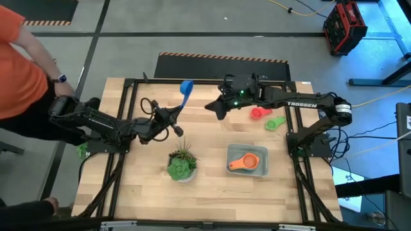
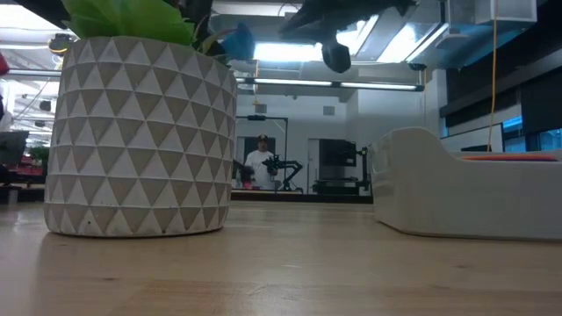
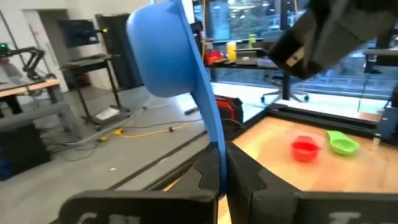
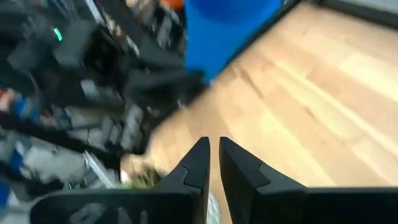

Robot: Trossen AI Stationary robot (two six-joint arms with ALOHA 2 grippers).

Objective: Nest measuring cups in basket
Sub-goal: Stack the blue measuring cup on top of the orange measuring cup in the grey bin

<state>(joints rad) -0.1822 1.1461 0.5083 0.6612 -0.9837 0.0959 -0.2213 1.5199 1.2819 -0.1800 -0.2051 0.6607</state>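
My left gripper (image 1: 174,119) is shut on a blue measuring cup (image 1: 186,87) held in the air over the table's far middle; the cup also shows in the left wrist view (image 3: 165,50). My right gripper (image 1: 215,108) hovers just right of that cup, shut and empty, its fingers (image 4: 202,163) close together. A red cup (image 1: 258,113) and a green cup (image 1: 276,123) lie on the table at the far right. An orange cup (image 1: 243,162) lies inside the basket (image 1: 262,168). My left gripper pinches the free end of the blue cup's handle (image 3: 217,163) between its two fingers. The fingers reach toward the table's far side and lie along the handle. The cup is lifted clear of the table, with its bowl (image 3: 163,53) standing out beyond the fingertips.
A green plant in a white patterned pot (image 1: 182,165) stands near the table's middle, left of the basket; in the low view the pot (image 2: 140,140) is close at the left. A person in orange (image 1: 19,64) stands at the table's far left corner.
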